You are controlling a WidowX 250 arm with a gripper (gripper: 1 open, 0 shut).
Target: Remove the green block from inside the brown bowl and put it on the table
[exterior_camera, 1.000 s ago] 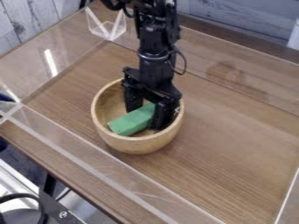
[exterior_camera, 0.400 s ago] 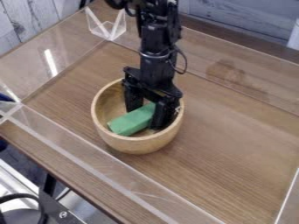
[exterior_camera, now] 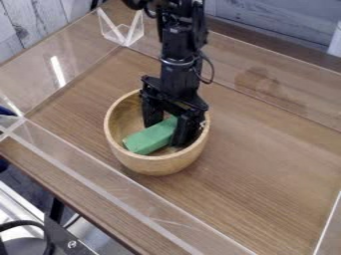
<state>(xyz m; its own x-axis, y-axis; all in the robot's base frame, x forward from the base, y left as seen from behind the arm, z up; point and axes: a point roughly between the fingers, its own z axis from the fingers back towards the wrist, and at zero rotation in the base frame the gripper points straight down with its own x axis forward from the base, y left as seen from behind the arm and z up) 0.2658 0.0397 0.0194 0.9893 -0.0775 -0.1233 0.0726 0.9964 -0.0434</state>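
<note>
The brown bowl (exterior_camera: 140,157) sits on the table (exterior_camera: 266,149), left of centre and toward the front. Inside it lies the green block (exterior_camera: 148,139), tilted, its upper right end reaching between my fingers. My black gripper (exterior_camera: 172,123) hangs straight down into the bowl from the arm above. Its jaws stand open, one finger on either side of the block's right end. I cannot tell whether the fingers touch the block.
Clear acrylic walls (exterior_camera: 80,189) run around the table's edges, with one wall close to the bowl at the front left. The arm's column (exterior_camera: 178,40) rises over the bowl toward the back.
</note>
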